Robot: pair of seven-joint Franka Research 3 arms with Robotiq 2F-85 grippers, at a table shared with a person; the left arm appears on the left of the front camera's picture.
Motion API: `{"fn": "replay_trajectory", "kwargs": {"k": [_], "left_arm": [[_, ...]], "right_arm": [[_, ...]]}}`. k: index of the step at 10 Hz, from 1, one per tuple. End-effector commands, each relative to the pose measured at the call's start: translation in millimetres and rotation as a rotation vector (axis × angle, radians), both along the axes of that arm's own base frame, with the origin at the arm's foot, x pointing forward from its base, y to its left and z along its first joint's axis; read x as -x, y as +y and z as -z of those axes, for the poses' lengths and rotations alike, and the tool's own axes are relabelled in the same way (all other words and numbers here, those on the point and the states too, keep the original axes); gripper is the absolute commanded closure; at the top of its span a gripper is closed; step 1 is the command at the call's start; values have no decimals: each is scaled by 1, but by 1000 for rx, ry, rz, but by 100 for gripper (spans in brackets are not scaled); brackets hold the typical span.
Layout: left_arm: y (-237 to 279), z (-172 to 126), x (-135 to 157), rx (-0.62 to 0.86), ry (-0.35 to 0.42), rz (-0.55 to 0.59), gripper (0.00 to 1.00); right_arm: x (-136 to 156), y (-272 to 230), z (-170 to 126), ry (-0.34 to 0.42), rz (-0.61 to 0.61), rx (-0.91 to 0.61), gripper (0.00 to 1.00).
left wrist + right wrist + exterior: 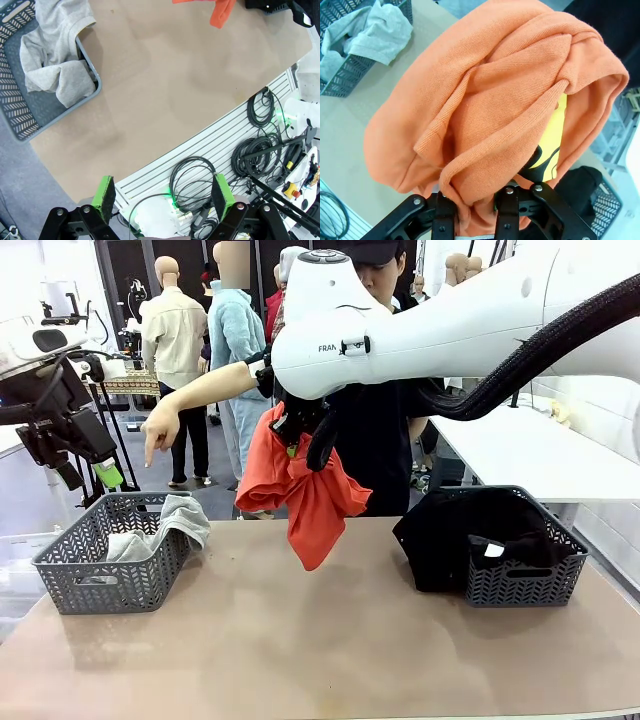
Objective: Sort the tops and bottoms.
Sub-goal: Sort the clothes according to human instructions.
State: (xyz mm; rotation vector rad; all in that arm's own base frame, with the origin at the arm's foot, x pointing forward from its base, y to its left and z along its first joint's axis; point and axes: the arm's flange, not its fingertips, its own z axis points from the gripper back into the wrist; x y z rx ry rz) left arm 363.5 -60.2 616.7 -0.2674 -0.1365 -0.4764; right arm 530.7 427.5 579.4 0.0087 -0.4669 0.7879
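Note:
An orange-red top (305,495) hangs above the middle of the table, with my right gripper (300,435) shut on its upper folds. In the right wrist view the orange top (490,100) is bunched between the closed fingers, and its yellow-and-black print (552,145) peeks out. A light grey top (170,525) drapes over the rim of the left grey basket (100,585). The black bottoms (460,525) lie in the right grey basket (525,580) and spill over its left wall. My left gripper (162,197) is open and holds nothing, raised off the table's left end.
A person stands at the far side, and one hand (158,440) points down toward the left basket. The brown tabletop (300,640) is bare between the baskets. Cables (260,150) and a slatted rail lie beyond the table edge under my left gripper.

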Motion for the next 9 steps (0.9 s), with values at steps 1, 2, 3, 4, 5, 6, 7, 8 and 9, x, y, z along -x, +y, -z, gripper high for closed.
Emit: {"fn": "replay_trajectory", "kwargs": {"k": [1, 2, 3, 4, 5, 6, 7, 8, 9], "left_arm": [[1, 0, -1, -9, -15, 0, 0], [1, 0, -1, -9, -15, 0, 0], [1, 0, -1, -9, -15, 0, 0], [0, 0, 0, 0, 0, 0, 0], [9, -3, 5, -10, -13, -6, 0], [16, -6, 10, -19, -20, 4, 0], [26, -8, 13, -19, -67, 24, 0], [39, -9, 16, -35, -86, 68, 0], [54, -10, 20, -56, -101, 75, 0]], "right_arm": [[1, -1, -4, -2, 2, -2, 100], [1, -1, -4, -2, 2, -2, 100], [1, -1, -4, -2, 2, -2, 100], [1, -1, -4, -2, 2, -2, 100], [1, -1, -4, -2, 2, -2, 100], [1, -1, -4, -2, 2, -2, 100], [1, -1, -4, -2, 2, -2, 100], [1, -1, -4, -2, 2, -2, 100], [1, -1, -4, -2, 2, -2, 100]]}}
